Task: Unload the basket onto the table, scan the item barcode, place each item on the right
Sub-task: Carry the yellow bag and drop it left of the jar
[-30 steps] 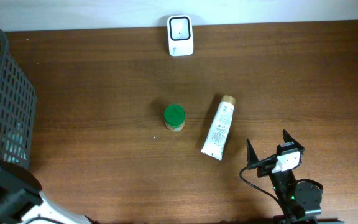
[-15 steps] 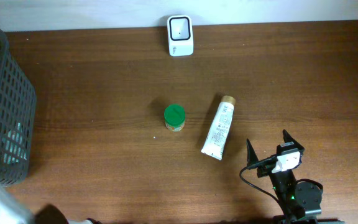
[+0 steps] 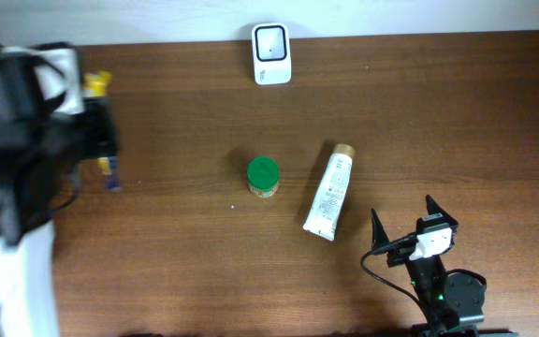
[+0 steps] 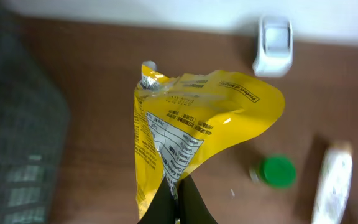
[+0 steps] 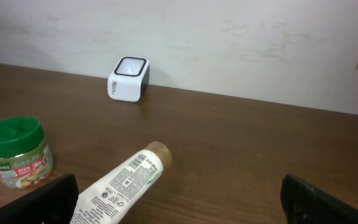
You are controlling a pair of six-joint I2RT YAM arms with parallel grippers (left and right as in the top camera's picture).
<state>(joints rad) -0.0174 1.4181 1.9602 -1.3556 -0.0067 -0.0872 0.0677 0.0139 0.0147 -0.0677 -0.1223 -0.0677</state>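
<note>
Over the left side of the table [image 3: 457, 112], the left gripper [image 4: 176, 200] is pinching the yellow pouch [image 4: 191, 124] by its lower edge. The right gripper [image 3: 403, 217] is resting near right, jaws spread, holding nothing. The white scanner [image 3: 271, 53] is sitting far centre.

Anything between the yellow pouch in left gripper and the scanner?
Nothing visible. Only table lies between the yellow pouch and the scanner; the green-lidded jar and tube sit off that line, toward the robot.
</note>
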